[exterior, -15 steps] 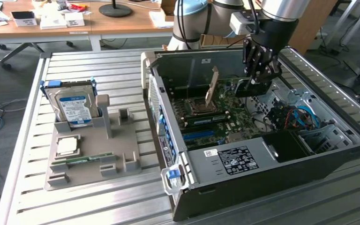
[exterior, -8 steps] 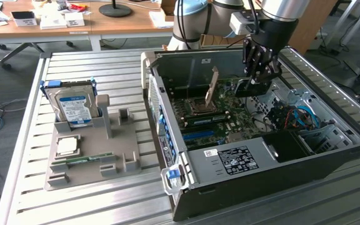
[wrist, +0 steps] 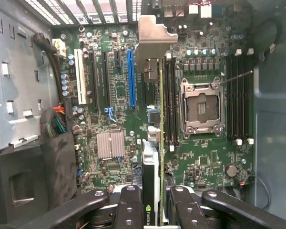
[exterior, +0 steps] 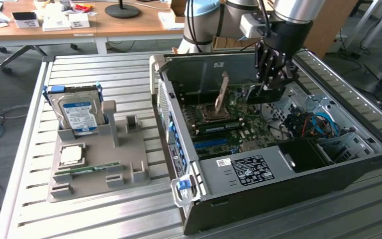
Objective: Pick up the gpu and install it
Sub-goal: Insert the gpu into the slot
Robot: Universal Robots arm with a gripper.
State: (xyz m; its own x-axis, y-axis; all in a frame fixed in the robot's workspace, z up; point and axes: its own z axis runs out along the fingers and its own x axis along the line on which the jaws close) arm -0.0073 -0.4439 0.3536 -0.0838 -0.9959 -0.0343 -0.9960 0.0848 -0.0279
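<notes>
Metal table [exterior: 111,209] w/ open PC case [exterior: 350,164]: I'm holding the gripper [exterior: 270,84] over its board [wrist: 205,157], jaws clamping the gpu [wrist: 151,157] edge-down.

A slatted metal table [exterior: 98,219] stands on grey floor [exterior: 8,92], a wooden desk [exterior: 135,27] behind it.

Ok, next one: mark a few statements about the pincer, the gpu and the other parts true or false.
1. The pincer is shut on the gpu. True.
2. The hard drive lies inside the case. False: it stands in the holder beside the case, on the exterior view's left.
3. The blue slot is empty. True.
4. The cpu socket holds a chip. False: it is bare.
</notes>
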